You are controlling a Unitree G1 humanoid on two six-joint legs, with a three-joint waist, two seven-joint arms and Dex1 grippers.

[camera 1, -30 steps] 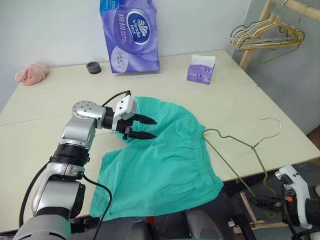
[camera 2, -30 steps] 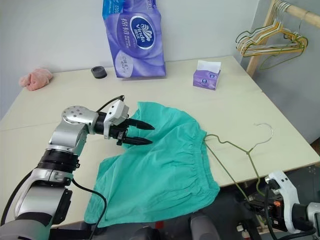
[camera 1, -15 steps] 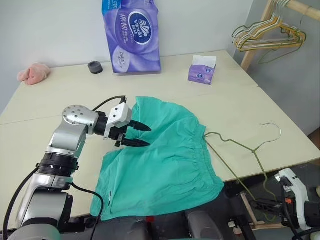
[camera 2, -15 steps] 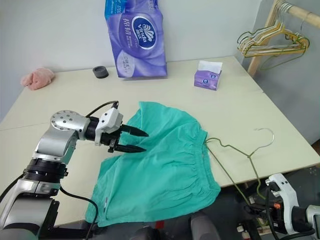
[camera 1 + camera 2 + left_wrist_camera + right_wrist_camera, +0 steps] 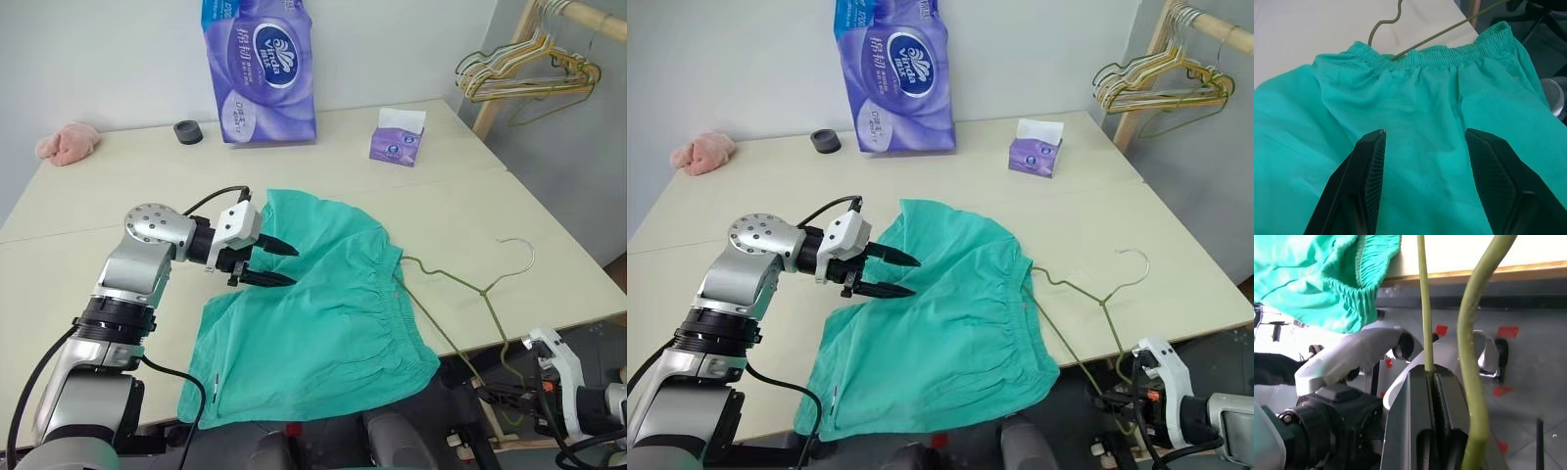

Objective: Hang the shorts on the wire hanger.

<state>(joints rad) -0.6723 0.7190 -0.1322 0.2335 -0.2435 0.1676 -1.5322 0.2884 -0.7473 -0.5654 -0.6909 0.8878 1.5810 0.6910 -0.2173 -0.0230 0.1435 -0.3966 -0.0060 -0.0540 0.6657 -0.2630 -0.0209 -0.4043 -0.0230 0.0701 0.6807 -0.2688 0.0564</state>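
Moved since a second ago: left gripper (image 5: 280, 264) drawn back toward the shorts' near leg edge, jaws apart and empty above the cloth. Right gripper (image 5: 1433, 382), jaws clamped on the wire hanger (image 5: 460, 284) below the desk (image 5: 118, 211) edge. Shorts (image 5: 323, 313) flat, one hanger arm entering the waistband. Step: threading. Next likely needs lifting the waistband so the wire slides deeper.

A pale cream table (image 5: 411, 211), with a seam running across its top, stood against a plain light grey wall (image 5: 118, 59). At the right, a wooden clothes rack (image 5: 509, 59) carried a bunch of gold and green hangers (image 5: 524, 73). The wall behind the rack was a darker grey. Lighting was even and diffuse, with soft shadows. Grey tiled floor was visible below the table's near edge.
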